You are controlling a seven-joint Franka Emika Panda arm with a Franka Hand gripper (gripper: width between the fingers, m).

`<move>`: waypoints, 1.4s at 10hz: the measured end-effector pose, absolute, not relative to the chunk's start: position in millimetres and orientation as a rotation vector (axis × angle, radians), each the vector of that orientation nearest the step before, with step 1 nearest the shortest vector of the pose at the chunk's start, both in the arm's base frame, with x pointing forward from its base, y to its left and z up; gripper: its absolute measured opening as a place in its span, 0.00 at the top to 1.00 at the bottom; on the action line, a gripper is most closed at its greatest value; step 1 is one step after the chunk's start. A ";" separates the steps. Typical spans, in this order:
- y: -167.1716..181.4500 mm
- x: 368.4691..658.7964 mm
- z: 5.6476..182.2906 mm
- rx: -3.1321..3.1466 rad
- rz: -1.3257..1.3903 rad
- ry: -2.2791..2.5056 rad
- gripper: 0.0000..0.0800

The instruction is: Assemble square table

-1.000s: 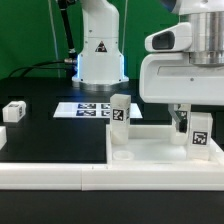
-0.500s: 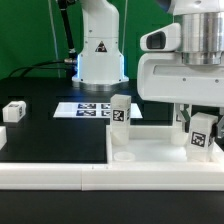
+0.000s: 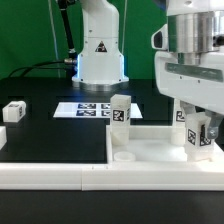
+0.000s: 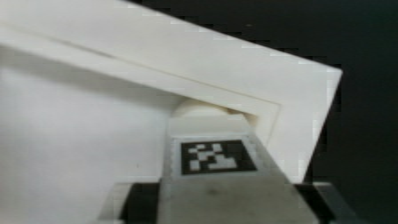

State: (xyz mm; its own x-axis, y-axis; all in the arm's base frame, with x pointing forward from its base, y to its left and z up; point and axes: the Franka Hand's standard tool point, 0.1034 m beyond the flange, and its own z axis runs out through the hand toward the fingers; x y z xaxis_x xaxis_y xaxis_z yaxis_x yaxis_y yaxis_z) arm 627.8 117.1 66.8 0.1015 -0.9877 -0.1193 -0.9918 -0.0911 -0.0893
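Only the exterior view shows 1 loose leg (image 3: 13,110) on the counter (image 3: 40,130) at its left and a standing leg (image 3: 120,112) on the slab (image 3: 150,142). The wrist view shows the fingers (image 4: 134,205) clamped on a tagged leg (image 4: 215,150) at the slab's corner.

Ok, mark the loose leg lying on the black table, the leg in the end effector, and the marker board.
loose leg (image 3: 14,110): exterior view, middle of its side.
held leg (image 3: 200,138): exterior view, its marker tag.
marker board (image 3: 82,109): exterior view, its printed tags.
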 end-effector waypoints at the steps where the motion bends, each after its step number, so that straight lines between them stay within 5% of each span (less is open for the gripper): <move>1: 118.5 627.9 67.0 -2.079 0.075 2.136 0.63; 4: 119.9 628.8 66.6 -1.785 0.130 2.354 0.63; 5: 119.9 628.8 66.6 -1.796 0.129 2.347 0.55; 6: 119.8 628.8 66.4 -1.851 0.121 2.302 0.35; 7: 119.7 627.9 64.9 -2.016 0.092 2.171 0.35; 8: 120.5 626.8 63.0 -2.152 0.072 2.045 0.23; 14: 117.1 627.9 60.5 -2.558 -0.007 1.500 0.19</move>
State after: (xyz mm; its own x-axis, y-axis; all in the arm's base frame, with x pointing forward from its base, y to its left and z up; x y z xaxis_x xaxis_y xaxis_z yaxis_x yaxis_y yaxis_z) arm 627.9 117.1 60.5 0.4922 -0.8664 -0.0844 -0.8655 -0.4767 -0.1536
